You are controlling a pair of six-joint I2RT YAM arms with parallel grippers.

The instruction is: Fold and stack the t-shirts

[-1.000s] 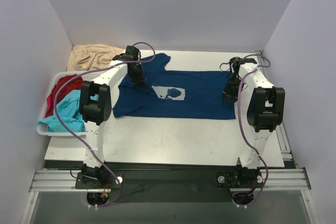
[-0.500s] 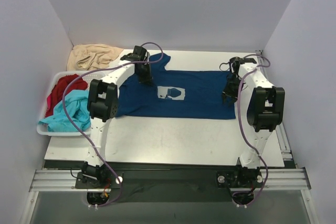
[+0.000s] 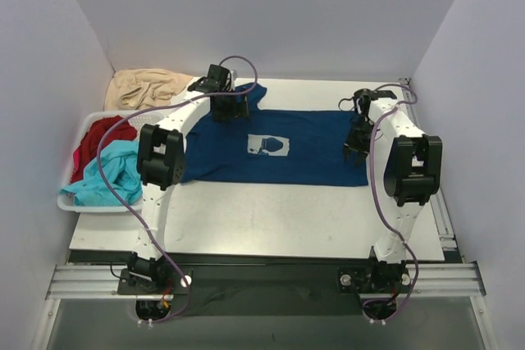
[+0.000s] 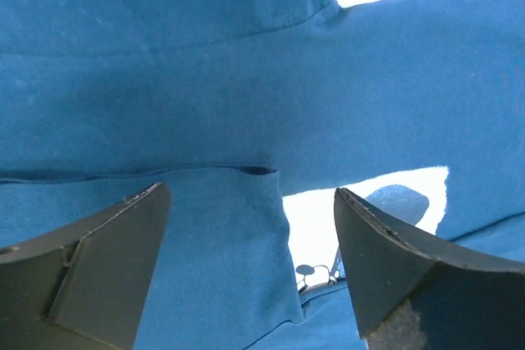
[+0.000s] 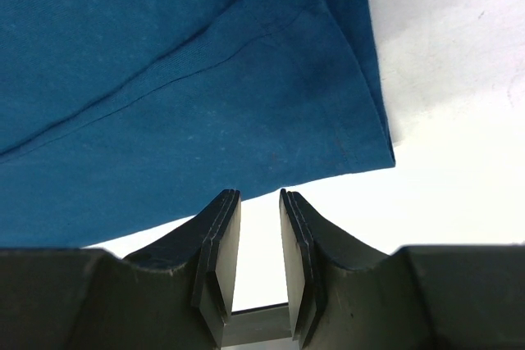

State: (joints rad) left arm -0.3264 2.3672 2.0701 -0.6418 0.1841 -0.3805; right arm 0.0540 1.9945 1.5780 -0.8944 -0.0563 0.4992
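A navy blue t-shirt with a pale print lies spread on the white table. My left gripper hovers over its back left part, by the neck. In the left wrist view that gripper stands wide open above a folded-in sleeve, with nothing between the fingers. At the shirt's right hem is my right gripper. The right wrist view shows its jaws a narrow gap apart, only bare table between them, just short of the hem corner. Red and turquoise t-shirts lie in a bin.
A white bin sits at the table's left edge. A beige cloth is bunched in the back left corner. Grey walls close in the table on three sides. Bare table lies in front of the shirt.
My left gripper moved right and back over the shirt, then opened and let go of the cloth it held. The right gripper shifted slightly left.
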